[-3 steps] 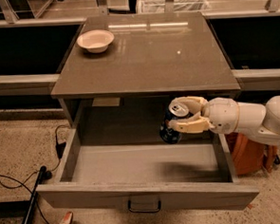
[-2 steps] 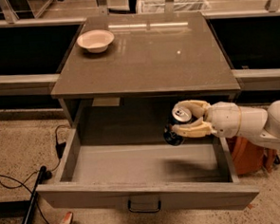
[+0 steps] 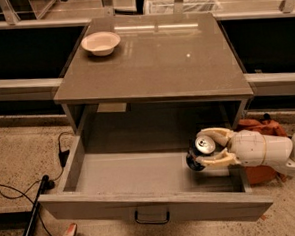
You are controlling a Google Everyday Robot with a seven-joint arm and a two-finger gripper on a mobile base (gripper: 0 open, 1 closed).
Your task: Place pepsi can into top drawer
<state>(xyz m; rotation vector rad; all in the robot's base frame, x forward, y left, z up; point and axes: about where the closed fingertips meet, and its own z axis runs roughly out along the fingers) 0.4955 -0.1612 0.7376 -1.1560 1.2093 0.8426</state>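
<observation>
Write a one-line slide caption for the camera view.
Gripper holds the pepsi can over the right end of the open top drawer; white bowl on the cabinet top.

Pincer, can at right of drawer

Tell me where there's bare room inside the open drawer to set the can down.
The floor of the wide grey top drawer is bare across its left and middle, from the left wall to the beige claw. The right end is crowded: the claw grips the dark blue pepsi can there. On the grey tabletop, only the shallow white bowl sits, back left.
</observation>
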